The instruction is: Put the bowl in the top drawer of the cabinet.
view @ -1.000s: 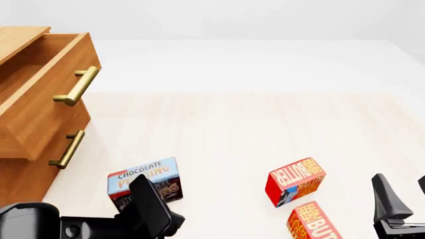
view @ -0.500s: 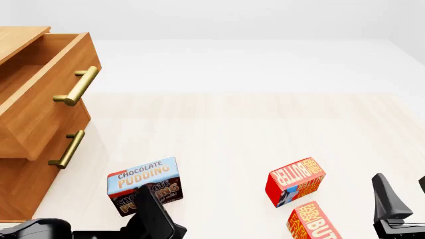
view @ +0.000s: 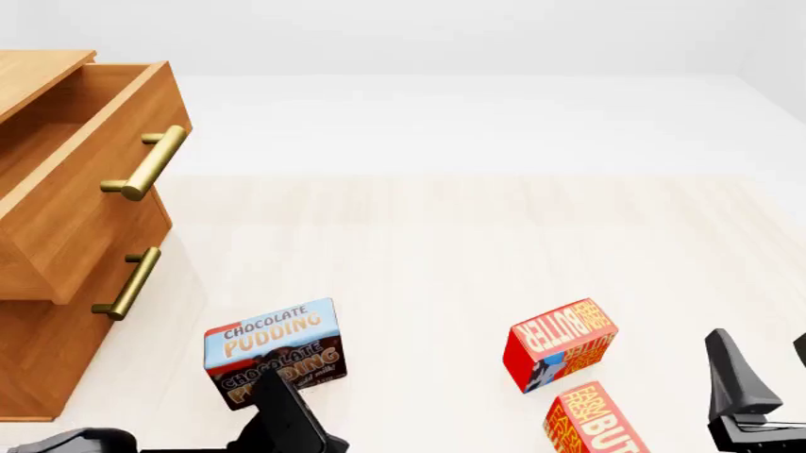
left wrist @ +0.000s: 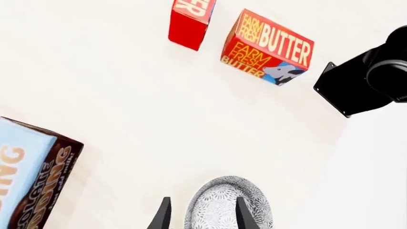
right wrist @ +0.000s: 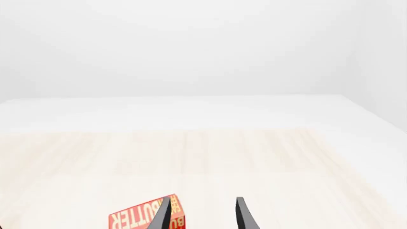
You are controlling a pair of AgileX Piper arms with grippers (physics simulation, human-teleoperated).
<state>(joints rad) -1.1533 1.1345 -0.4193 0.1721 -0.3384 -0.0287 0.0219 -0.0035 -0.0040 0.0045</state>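
The left gripper [left wrist: 200,215] has its fingers parted, one on each side of the bowl [left wrist: 226,205]; whether they grip its rim cannot be told. The right gripper [right wrist: 202,214] is parted, holding nothing. At far left the cabinet [view: 51,330] has its top drawer [view: 75,179] pulled out.

The left arm [view: 283,425] has pulled back and down toward the near table edge, dropping almost out of the front view. It now uncovers most of the chocolate pudding box [view: 275,351], whose front face it hid a second ago.
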